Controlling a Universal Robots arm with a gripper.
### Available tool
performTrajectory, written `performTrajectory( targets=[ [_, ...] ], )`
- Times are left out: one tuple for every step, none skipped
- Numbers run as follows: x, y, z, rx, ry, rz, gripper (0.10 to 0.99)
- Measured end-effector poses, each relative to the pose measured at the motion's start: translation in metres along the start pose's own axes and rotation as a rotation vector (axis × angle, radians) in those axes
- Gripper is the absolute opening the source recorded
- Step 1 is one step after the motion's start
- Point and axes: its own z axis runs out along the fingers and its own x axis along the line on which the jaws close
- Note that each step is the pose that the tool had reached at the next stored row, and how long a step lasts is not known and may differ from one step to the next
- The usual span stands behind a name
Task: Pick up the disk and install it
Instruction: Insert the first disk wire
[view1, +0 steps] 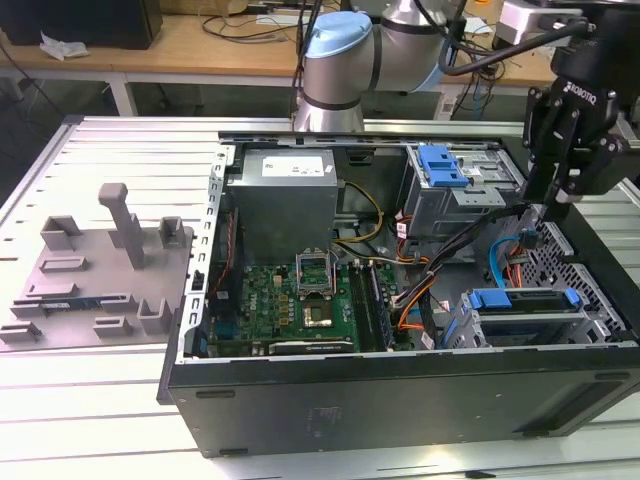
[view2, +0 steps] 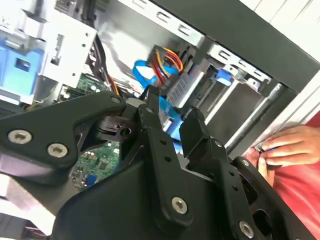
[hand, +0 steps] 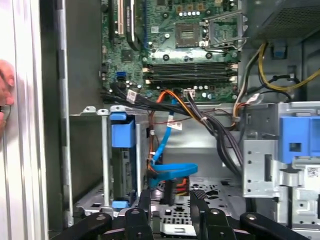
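The disk (view1: 522, 301), a grey drive in a bright blue bracket, lies in the lower drive bay at the near right corner of the open computer case (view1: 400, 395). In the first wrist view the disk (hand: 122, 135) stands edge-on in that bay, blue bracket toward the motherboard. My gripper (view1: 560, 205) hangs above the case's right side, over the space between the two drive cages and apart from the disk. Its black fingers are spread in both wrist views, with nothing between them: gripper (hand: 170, 200), gripper (view2: 172, 112).
A person's hands are held away from the case's outer wall beside the disk bay. A blue data cable (hand: 172, 170) and orange-red wires loop below the gripper. An upper drive cage with a blue clip (view1: 445, 165), the power supply (view1: 290, 195) and motherboard (view1: 290, 300) crowd the case. A grey fixture (view1: 100, 265) lies at the exterior view's left.
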Motion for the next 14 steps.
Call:
performTrajectory(
  targets=[
    [-0.0002,-0.0021,0.0002,0.0,-0.0036,0.001,0.443],
    [-0.0003,-0.004,0.0004,-0.001,-0.0073,0.003,0.443],
    [-0.0004,-0.0073,0.0006,-0.001,-0.0174,0.006,0.443],
    [-0.0005,-0.0091,0.0008,-0.002,-0.0273,0.01,0.443],
    [-0.0005,-0.0101,0.001,-0.003,-0.0367,0.015,0.443],
    [-0.0007,-0.0107,0.0018,-0.004,-0.043,0.027,0.443],
    [-0.0008,-0.0107,0.003,-0.006,-0.0425,0.042,0.443],
    [-0.0009,-0.0107,0.0039,-0.007,-0.0423,0.055,0.443],
    [-0.0011,-0.0107,0.0049,-0.009,-0.0416,0.076,0.443],
    [-0.0012,-0.0108,0.0052,-0.01,-0.0403,0.089,0.443],
    [-0.0011,-0.0107,0.0054,-0.012,-0.0348,0.102,0.443],
    [-0.0011,-0.0107,0.0054,-0.012,-0.0197,0.112,0.443],
    [-0.0011,-0.0108,0.0053,-0.011,-0.0044,0.115,0.443],
    [-0.0011,-0.011,0.0053,-0.01,0.0188,0.118,0.443]
  ],
)
